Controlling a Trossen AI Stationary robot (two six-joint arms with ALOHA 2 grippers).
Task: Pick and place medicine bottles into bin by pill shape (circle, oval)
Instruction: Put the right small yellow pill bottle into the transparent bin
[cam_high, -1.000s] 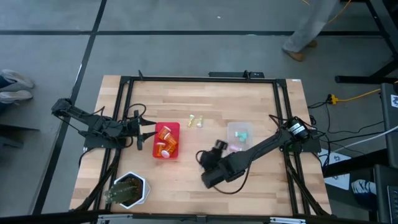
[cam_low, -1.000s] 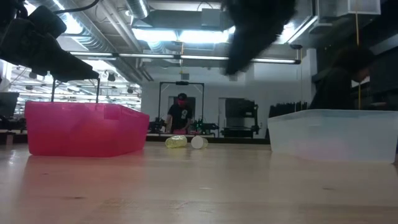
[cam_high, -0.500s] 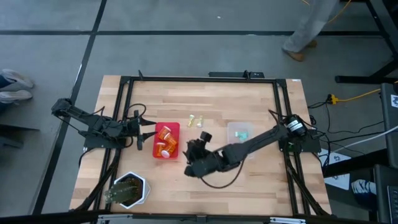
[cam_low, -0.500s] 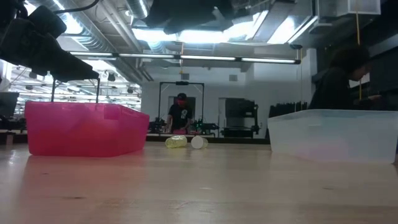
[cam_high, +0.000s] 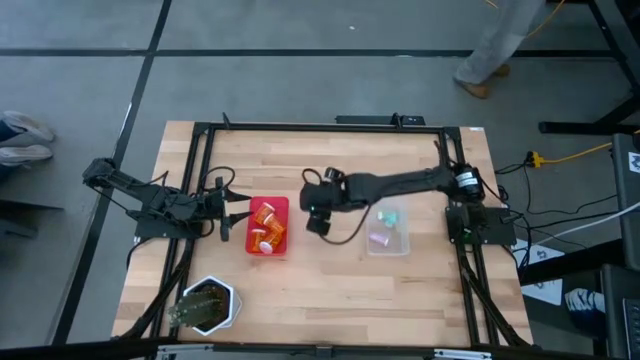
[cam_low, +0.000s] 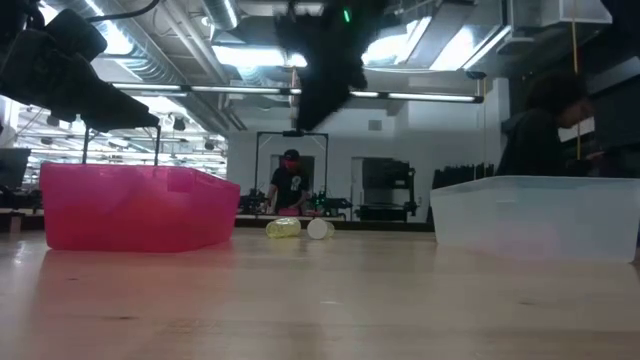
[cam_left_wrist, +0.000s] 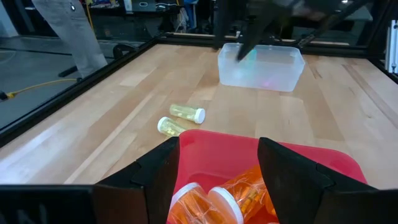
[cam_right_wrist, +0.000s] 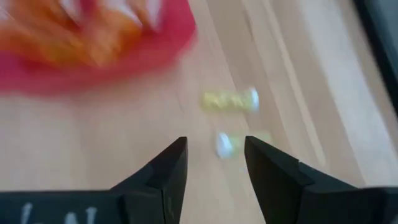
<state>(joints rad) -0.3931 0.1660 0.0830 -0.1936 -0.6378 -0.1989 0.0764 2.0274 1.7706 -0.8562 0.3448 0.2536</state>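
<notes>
Two yellow-green vials (cam_right_wrist: 230, 99) (cam_right_wrist: 239, 142) lie on their sides on the wood between the bins; they also show in the left wrist view (cam_left_wrist: 186, 112) (cam_left_wrist: 171, 126) and the low view (cam_low: 283, 228). My right gripper (cam_right_wrist: 214, 146) is open and empty, up in the air over them (cam_high: 316, 212). Orange bottles with white caps (cam_high: 265, 225) lie in the red bin (cam_high: 284, 204). Teal and pink vials (cam_high: 385, 228) lie in the clear bin (cam_high: 404, 247). My left gripper (cam_left_wrist: 217, 146) is open and empty at the red bin's left rim (cam_high: 243, 212).
A white hexagonal pot with dark contents (cam_high: 208, 305) stands at the near left corner. A black frame (cam_high: 320, 128) runs around the table. A person stands beyond the far edge (cam_high: 495, 50). Bare wood lies near the front edge.
My right gripper has swung from the near middle of the table toward the far edge, ending above the two yellow-green vials. Its arm has moved off the clear bin, which now shows whole. The vials and bins have not moved.
</notes>
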